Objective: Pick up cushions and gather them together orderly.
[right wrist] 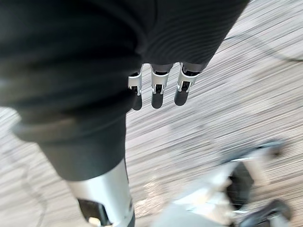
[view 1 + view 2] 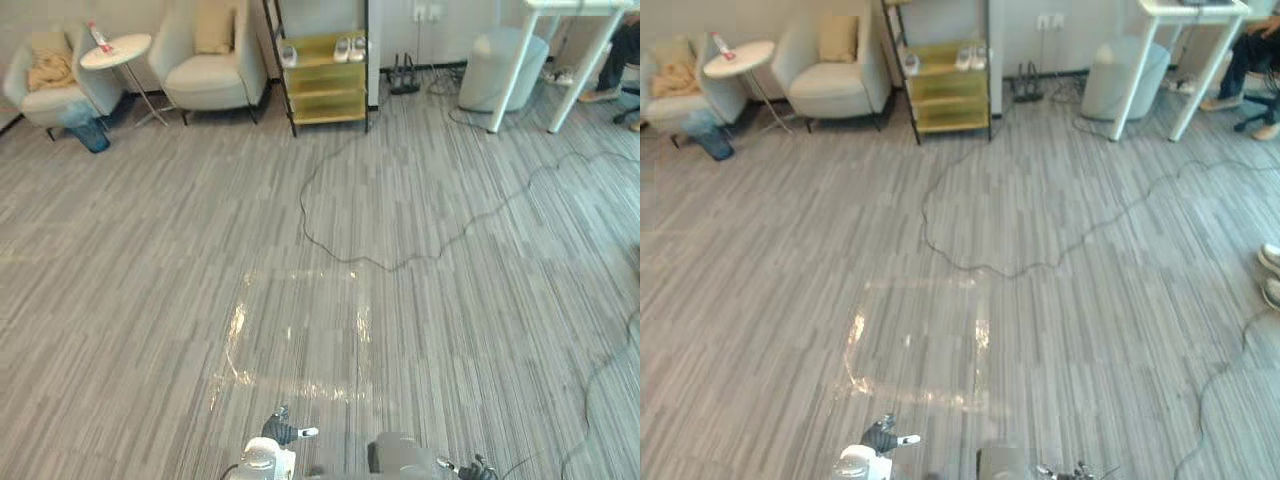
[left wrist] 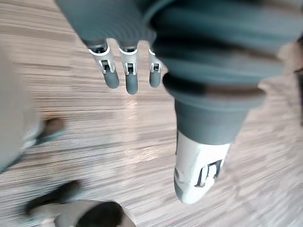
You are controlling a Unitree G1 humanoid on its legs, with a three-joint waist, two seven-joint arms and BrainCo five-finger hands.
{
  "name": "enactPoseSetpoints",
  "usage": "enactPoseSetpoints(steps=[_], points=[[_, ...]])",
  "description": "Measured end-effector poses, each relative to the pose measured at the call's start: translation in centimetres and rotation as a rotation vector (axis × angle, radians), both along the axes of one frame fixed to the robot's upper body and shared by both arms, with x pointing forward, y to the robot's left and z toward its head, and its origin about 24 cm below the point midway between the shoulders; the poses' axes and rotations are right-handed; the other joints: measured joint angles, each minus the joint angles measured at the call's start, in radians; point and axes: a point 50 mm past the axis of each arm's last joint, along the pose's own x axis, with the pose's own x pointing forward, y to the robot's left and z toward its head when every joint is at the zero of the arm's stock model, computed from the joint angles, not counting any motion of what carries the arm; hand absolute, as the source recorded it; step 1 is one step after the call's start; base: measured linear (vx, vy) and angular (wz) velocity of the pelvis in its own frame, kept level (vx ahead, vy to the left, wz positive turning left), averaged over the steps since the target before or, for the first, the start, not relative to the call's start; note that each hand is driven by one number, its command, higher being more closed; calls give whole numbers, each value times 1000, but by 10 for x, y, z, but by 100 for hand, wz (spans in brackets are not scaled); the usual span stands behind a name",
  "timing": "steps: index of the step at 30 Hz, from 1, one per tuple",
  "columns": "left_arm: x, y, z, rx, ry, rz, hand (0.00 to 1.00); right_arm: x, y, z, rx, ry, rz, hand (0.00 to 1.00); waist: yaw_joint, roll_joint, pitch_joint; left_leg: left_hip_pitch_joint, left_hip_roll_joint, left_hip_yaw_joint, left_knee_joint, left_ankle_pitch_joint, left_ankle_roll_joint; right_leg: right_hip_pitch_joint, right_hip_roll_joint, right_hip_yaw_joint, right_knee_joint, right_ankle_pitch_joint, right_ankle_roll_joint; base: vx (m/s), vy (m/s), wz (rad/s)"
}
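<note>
The tan square fabric cushion [image 2: 213,30] stood upright against the back of the pale upholstered armchair [image 2: 210,75] at the far side of the grey striped floor [image 2: 150,300], its broad face turned toward the robot. On the second pale armchair [image 2: 40,100], in the floor's far left corner beyond a round white side table [image 2: 116,50], lay a rumpled sandy fabric heap [image 2: 50,70] — cushion or throw, it could not be told. Both lay well apart from the hands, ahead and to the left, so the left hand [image 3: 131,78] was judged slightly the nearer, though neither could reach without a walk across the floor. That hand hung low, fingers straight and relaxed, pointing down at the floor and holding nothing. The right hand [image 1: 158,92] hung the same way, fingers loose and empty. The next move would likely call for an approach toward the armchairs — keeping off the tall black-framed shelf with yellow-green boards [image 2: 322,75] just beside the nearer one.
</note>
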Motion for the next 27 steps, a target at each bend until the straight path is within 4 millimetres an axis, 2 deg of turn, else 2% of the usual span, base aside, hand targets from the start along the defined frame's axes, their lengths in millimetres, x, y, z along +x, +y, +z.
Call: enactPoseSetpoints(steps=[1,2,3,4,5,6,7,8,9,11,12,14,15,16,17,18,19,20,21,22,23,24,25,26,27], points=[[0,3,0,5,-1,4,0,-2,1,-1,3,5,1,0,-3,-16,-2,9,-8,0,0,-14,-24,-3,-10,19,-66,82,-2,632,-372,64],[-2,-2,-1,-14,11,30,0,-1,-4,0,-8,7,-2,0,3,10,2,35,40,-10,-2,-45,-69,2,15,-11,-30,115,-67,522,-321,26],[-2,-6,-1,-29,10,30,0,3,-7,3,-22,-20,-10,0,12,21,-3,31,56,-9,20,-25,-100,2,23,-20,-13,77,-82,604,-387,28],[-1,-8,0,-39,7,32,0,7,-8,5,-26,-40,-12,0,10,12,8,11,65,-6,86,-18,-116,17,16,-31,-1,53,-88,426,-319,40],[0,-10,0,-49,0,28,0,8,-6,5,-22,-46,-13,0,-2,3,31,-23,93,-3,208,-20,-143,64,12,-47,-16,40,-95,355,-271,66],[2,-9,2,-58,-13,40,0,3,-4,4,-12,-37,-27,0,-5,1,48,-95,152,14,462,-26,-193,151,16,-69,-61,37,-97,273,-205,57],[3,-8,3,-59,-18,48,0,1,-3,4,-7,-35,-31,0,-3,0,49,-116,168,23,527,-27,-194,171,18,-72,-75,36,-97,279,-174,50],[8,-5,6,-61,-51,73,0,-3,-1,5,-4,-43,-28,0,10,-12,48,-181,229,83,719,-39,-166,239,20,-73,-118,9,-111,236,-156,35],[9,-6,8,-65,-66,78,0,-1,-3,7,-13,-61,-22,0,13,-13,49,-230,277,138,785,-55,-122,282,23,-75,-128,-18,-113,273,-176,31],[7,-5,8,-64,-64,81,0,4,-7,10,-24,-80,-23,0,20,-7,47,-281,300,186,728,-68,-98,302,21,-71,-133,-42,-101,140,-59,-1],[7,-5,8,-64,-63,82,0,5,-8,10,-24,-83,-25,0,21,-6,48,-285,301,193,704,-69,-97,308,20,-68,-135,-44,-99,166,15,-20],[8,-5,8,-64,-66,78,0,7,-10,11,-30,-91,-38,0,23,-6,47,-311,276,196,505,-70,-95,336,4,-55,-148,-54,-91,248,75,-29],[9,-6,8,-62,-68,70,0,8,-13,12,-35,-91,-48,0,23,-9,49,-324,239,179,338,-54,-95,345,-18,-31,-153,-67,-90,381,156,-39],[9,-7,8,-62,-68,64,0,4,-16,11,-38,-79,-68,0,21,-8,48,-338,211,144,217,-29,-110,353,-34,-9,-156,-86,-77,331,140,-36],[9,-6,8,-62,-69,64,0,3,-17,10,-39,-73,-72,0,21,-6,47,-346,206,130,185,-18,-115,354,-37,-1,-156,-92,-71,369,201,-31],[10,-7,8,-60,-67,57,0,-1,-19,9,-42,-50,-79,0,20,8,46,-379,203,83,114,7,-142,356,-38,20,-159,-125,-37,391,265,-44],[11,-9,8,-63,-68,46,0,-2,-24,8,-49,-25,-74,0,21,29,50,-406,213,47,88,24,-157,375,-32,47,-162,-152,-5,497,345,-50],[11,-10,8,-64,-70,44,0,-3,-25,7,-51,-16,-70,0,21,34,53,-410,214,37,87,27,-156,382,-32,56,-165,-161,2,465,394,-68],[12,-11,9,-67,-76,30,0,-4,-29,8,-64,-7,-68,0,21,47,49,-428,209,5,113,70,-150,406,-44,84,-180,-185,24,411,359,-51],[12,-11,8,-64,-75,28,0,-5,-29,8,-64,-3,-68,0,22,42,47,-432,203,1,130,96,-153,412,-53,93,-181,-188,25,681,527,-71],[9,-6,6,-40,-60,0,0,-13,-26,5,-50,24,-74,0,17,0,-3,-470,131,33,233,102,-123,409,-144,137,-191,-191,56,624,424,-33],[15,-5,9,-32,-75,-19,0,-14,-21,3,-34,23,-79,0,8,-7,-15,-491,110,50,262,77,-101,380,-169,158,-171,-157,67,766,500,-24],[18,-5,10,-30,-82,-22,0,-13,-19,2,-28,22,-79,0,9,-9,-14,-494,105,56,265,70,-95,371,-174,166,-162,-146,73,606,382,-9],[25,1,12,-16,-101,-25,0,-11,-11,0,4,20,-72,0,22,-9,-13,-485,93,96,266,55,-69,317,-180,218,-84,-75,78,657,415,-51],[23,5,12,-8,-95,-17,0,-6,-7,-1,17,15,-58,0,39,-4,-11,-434,92,131,251,40,-44,273,-173,226,7,8,68,492,283,-61]])
